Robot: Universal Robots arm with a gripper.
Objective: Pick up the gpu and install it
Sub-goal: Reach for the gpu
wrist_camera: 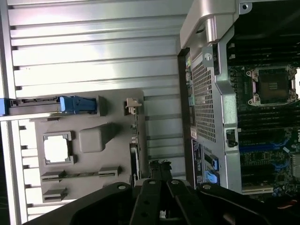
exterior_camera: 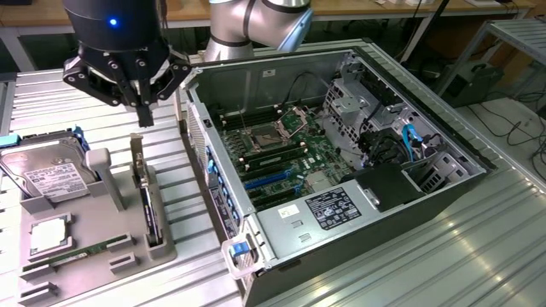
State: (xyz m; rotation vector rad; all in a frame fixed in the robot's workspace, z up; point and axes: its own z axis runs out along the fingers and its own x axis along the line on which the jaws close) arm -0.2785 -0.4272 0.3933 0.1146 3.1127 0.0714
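Observation:
The gpu (exterior_camera: 147, 203) stands on its edge in a slot of the grey holder tray (exterior_camera: 109, 211), its silver end bracket (exterior_camera: 137, 152) pointing up. My gripper (exterior_camera: 145, 118) hangs just above that bracket, fingers shut together with nothing between them. In the wrist view the gpu (wrist_camera: 135, 145) appears edge-on as a thin dark strip, and my gripper (wrist_camera: 160, 174) shows to the right of it. To the exterior view's right lies the open computer case (exterior_camera: 401, 83) with its motherboard (exterior_camera: 286, 150) and blue expansion slots (exterior_camera: 268, 182) exposed.
On the same tray sit a silver hard drive (exterior_camera: 47, 174) with a white label, a CPU (exterior_camera: 50, 233) and a narrow green RAM stick (exterior_camera: 81, 252). The case's perforated wall (exterior_camera: 198, 137) rises close beside the tray. All rests on a ribbed metal table (exterior_camera: 444, 256).

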